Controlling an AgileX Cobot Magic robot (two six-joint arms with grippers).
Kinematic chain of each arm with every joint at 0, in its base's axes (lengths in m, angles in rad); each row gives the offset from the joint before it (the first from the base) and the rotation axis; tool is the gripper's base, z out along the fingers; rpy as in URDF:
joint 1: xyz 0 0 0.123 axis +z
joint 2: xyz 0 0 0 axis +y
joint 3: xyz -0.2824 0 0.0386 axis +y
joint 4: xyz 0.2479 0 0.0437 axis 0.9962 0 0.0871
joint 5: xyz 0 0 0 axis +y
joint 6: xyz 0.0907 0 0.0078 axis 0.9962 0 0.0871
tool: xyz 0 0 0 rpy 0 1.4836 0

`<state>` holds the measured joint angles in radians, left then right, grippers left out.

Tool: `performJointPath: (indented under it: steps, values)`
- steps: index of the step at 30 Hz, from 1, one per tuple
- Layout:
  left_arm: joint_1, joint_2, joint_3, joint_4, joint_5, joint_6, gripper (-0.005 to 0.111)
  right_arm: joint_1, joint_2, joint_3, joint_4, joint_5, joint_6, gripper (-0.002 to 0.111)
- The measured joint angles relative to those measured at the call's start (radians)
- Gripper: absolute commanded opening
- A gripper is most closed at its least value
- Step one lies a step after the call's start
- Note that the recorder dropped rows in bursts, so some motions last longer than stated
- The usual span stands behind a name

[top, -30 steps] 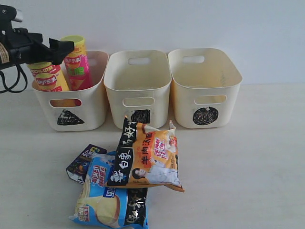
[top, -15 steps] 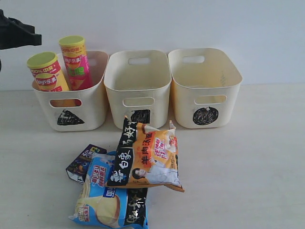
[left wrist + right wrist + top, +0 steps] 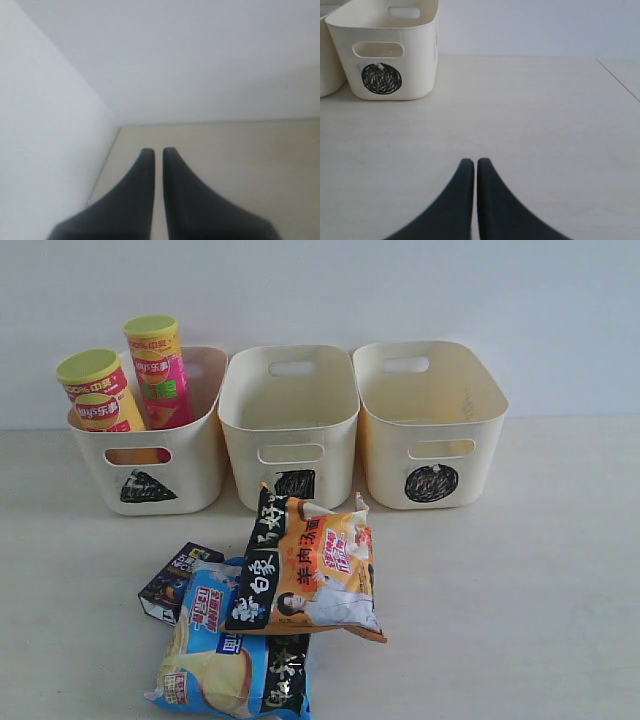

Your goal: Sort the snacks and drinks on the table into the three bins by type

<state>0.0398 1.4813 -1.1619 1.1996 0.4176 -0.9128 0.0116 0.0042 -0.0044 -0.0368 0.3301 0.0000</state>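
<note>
My left pincer point(image 3: 158, 152) is closed. Its two dark fingers point(image 3: 132, 200) nearly meet and nothing is between them, with only a pale surface and white wall ahead.

On the desk point(image 3: 550, 590), three tubs stand in a row against the wall. The cream plastic tub with a black scribbled triangle point(image 3: 200, 465) is at nine o'clock of the row. It holds both tall cans, which lean slightly with their yellow-green lids above the rim. The orange-yellow Lay's can point(image 3: 100, 395) is at nine o'clock of the pink Lay's can point(image 3: 160, 370), just beside it. The cream tub marked with a square point(image 3: 245, 455) is in the middle, and the cream tub marked with a circle point(image 3: 480, 455) is at three o'clock.

In front of the tubs, the small dark purple box carton point(image 3: 175, 580) lies at seven o'clock of the square tub, touching the crinkly blue noodle bag point(image 3: 235, 670). The crinkly orange noodle bag point(image 3: 320, 565) is at six o'clock of the square tub and overlaps the blue bag's upper edge.

My right pincer point(image 3: 472, 162) is pressed narrow and holds nothing. It sits low over bare desk, well apart from the circle tub.
</note>
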Motion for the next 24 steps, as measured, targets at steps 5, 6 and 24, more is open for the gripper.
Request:
performJointPath:
  steps: [5, 6, 24]
  values:
    - [0.0, -0.009, 0.036, -0.184, 0.213, 0.23, 0.004, 0.0, 0.0, 0.0, 0.0, 0.0, 0.0, 0.0]
    - [0.0, -0.009, 0.045, -0.236, 0.225, 0.278, 0.004, 0.0, 0.0, 0.0, 0.0, 0.0, 0.0, 0.0]
    - [-0.002, -0.359, 0.279, -0.905, -0.037, 0.733, 0.004, 0.0, 0.0, 0.0, 0.0, 0.0, 0.0, 0.0]
